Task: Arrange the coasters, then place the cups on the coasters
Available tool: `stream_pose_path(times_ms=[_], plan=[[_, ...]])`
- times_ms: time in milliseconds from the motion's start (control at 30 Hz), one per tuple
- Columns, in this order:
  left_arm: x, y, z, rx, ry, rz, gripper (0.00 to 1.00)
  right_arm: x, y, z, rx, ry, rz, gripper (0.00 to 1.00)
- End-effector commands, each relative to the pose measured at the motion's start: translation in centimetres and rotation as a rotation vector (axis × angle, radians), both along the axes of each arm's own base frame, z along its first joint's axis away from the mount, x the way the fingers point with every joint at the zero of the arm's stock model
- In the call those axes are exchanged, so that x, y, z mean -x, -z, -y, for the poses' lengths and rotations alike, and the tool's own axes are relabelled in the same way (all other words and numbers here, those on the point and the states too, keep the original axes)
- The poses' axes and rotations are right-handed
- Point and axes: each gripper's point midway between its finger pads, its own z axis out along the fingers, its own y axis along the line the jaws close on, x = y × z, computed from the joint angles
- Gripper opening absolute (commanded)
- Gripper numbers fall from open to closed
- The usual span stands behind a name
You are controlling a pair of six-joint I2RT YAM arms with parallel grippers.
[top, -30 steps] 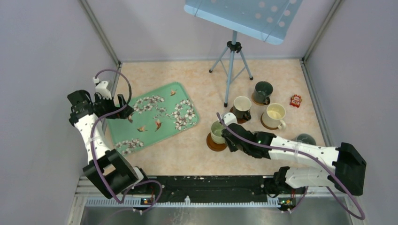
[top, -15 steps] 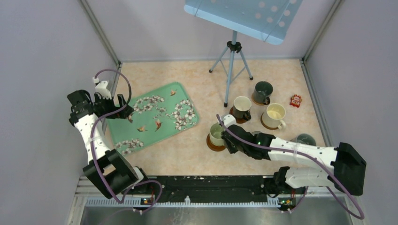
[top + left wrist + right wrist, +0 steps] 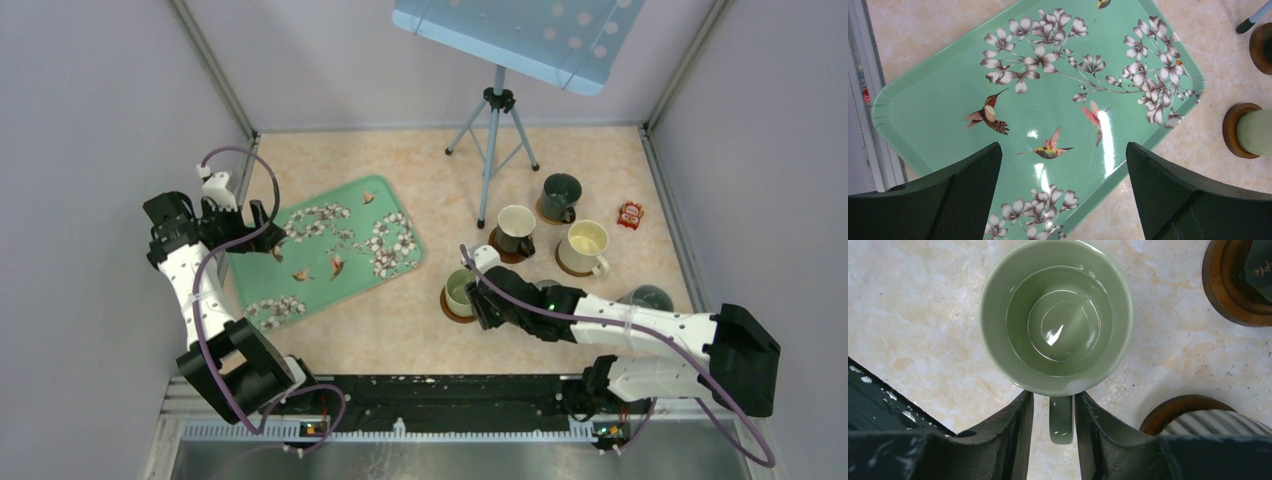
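Setting: robotics laboratory test cell. Indicators:
- Plain grey wall panels (image 3: 90, 120) in aluminium framing (image 3: 216, 75) enclose a marble-pattern tabletop (image 3: 400, 335).
- The left arm (image 3: 190, 285) and right arm (image 3: 640, 325) are bolted to a black rail (image 3: 440, 388), with exposed purple cabling (image 3: 241, 151).
- A tripod (image 3: 492, 140) carries a perforated blue panel (image 3: 520, 35).
- Household items on the tabletop: cups (image 3: 585, 240), coasters (image 3: 447, 308), floral tray (image 3: 330, 250).

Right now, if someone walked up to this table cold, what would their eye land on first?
Probably the mint-green floral tray with hummingbirds, on the left side of the table, with the open left gripper above its left edge. Next, the right gripper straddling the handle of a pale green mug that stands on a coaster at centre, other mugs grouped behind it toward the back right.
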Motion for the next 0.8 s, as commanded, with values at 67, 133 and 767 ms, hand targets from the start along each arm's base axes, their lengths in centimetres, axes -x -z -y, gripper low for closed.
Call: stream_pose_path(times_ms=[67, 133, 767], plan=[[-0.6, -2.5, -0.1, -0.031, 0.011, 0.084, 0.99, 0.1, -1.0, -1.1, -0.066, -0.023, 0.002, 0.36], [-0.6, -2.6, -0.1, -0.032, 0.011, 0.086, 0.99, 0.4, -0.8, -1.3, -0.07, -0.034, -0.014, 0.36], [-0.7, -2.0, 0.0, -0.015, 0.023, 0.077, 0.99, 0.5, -2.4, -0.9, -0.041, -0.072, -0.057, 0.81]])
